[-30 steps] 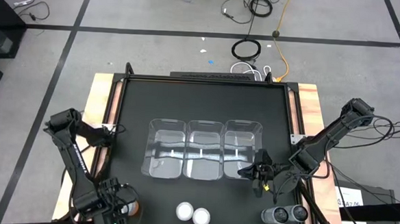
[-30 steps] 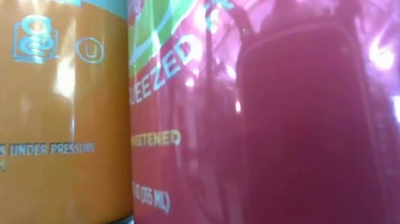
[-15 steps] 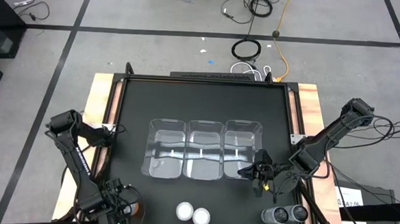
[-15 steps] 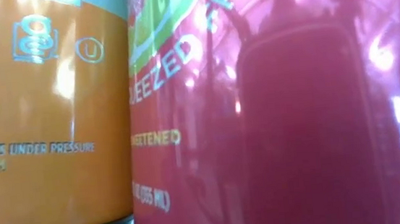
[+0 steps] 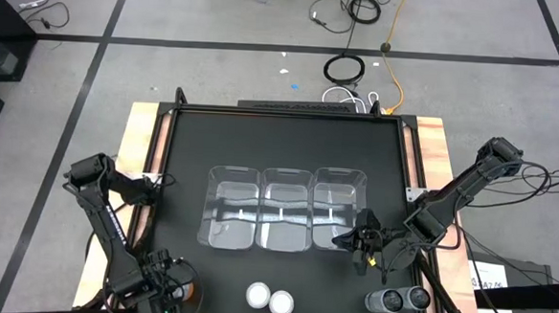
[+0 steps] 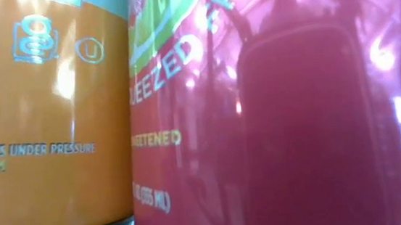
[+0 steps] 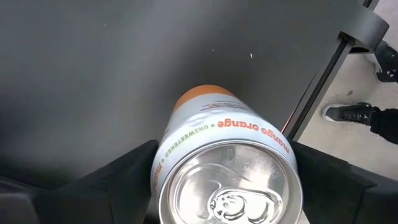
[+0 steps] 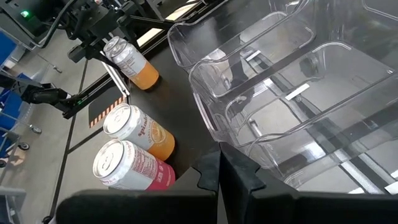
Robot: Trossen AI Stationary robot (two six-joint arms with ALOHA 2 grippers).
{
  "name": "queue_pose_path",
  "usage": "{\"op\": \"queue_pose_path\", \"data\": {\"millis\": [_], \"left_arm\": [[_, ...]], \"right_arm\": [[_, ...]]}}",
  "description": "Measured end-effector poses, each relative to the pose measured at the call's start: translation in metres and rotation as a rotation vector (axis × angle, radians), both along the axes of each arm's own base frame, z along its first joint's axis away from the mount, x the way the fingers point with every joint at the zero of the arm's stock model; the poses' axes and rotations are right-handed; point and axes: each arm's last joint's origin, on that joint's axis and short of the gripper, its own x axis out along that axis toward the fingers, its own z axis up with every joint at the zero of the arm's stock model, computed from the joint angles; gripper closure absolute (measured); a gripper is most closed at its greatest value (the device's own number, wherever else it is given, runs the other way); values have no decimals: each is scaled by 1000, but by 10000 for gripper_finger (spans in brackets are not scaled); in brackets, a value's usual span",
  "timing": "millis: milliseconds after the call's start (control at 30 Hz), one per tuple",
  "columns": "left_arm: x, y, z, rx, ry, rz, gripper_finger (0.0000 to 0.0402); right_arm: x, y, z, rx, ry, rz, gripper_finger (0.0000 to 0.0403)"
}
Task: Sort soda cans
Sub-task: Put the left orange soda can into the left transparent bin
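At the near left corner of the worktop, an orange can stands upright between the fingers of the left tool. Its jaws stand wide on either side of the can's upper wall; whether the pads already press on it cannot be told, so the can may be framed and not yet gripped. From the right wrist view this same orange can sits apart from the others, close to the worktop's edge rail.

Further along the near edge, a second orange can and a red can stand touching each other; from above only their pale tops show, the orange beside the red. Two dark grey cans stand together toward the near right corner. Three clear bins sit in a row mid-worktop, nothing visible in them.

The right tool waits with its fingers closed and empty beside the rightmost bin.

Risks from here, as I judge them: the can stands close to the edge, so a closing that lands off-centre could push it sideways and tip it or send it off the worktop. A smooth round wall may also slip if lifted before the fingers are firm.
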Motion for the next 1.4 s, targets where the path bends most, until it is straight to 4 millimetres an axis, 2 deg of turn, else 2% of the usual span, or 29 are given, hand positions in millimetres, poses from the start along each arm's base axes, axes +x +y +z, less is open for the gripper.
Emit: {"op": "queue_pose_path", "data": {"millis": [133, 433, 600, 967, 1400], "left_arm": [[2, 0, 2, -8, 2, 6, 86], [5, -2, 7, -39, 4, 74, 86], [10, 3, 18, -91, 18, 113, 86], [23, 44, 56, -168, -36, 222, 87], [18, 97, 108, -281, -238, 265, 87]], "right_arm": [[0, 0, 0, -4, 1, 2, 403], [0, 0, 0, -50, 2, 26, 403], [0, 0, 0, -68, 2, 36, 403], [0, 0, 0, -132, 4, 71, 403], [-1, -1, -1, -151, 13, 78, 403]]}}
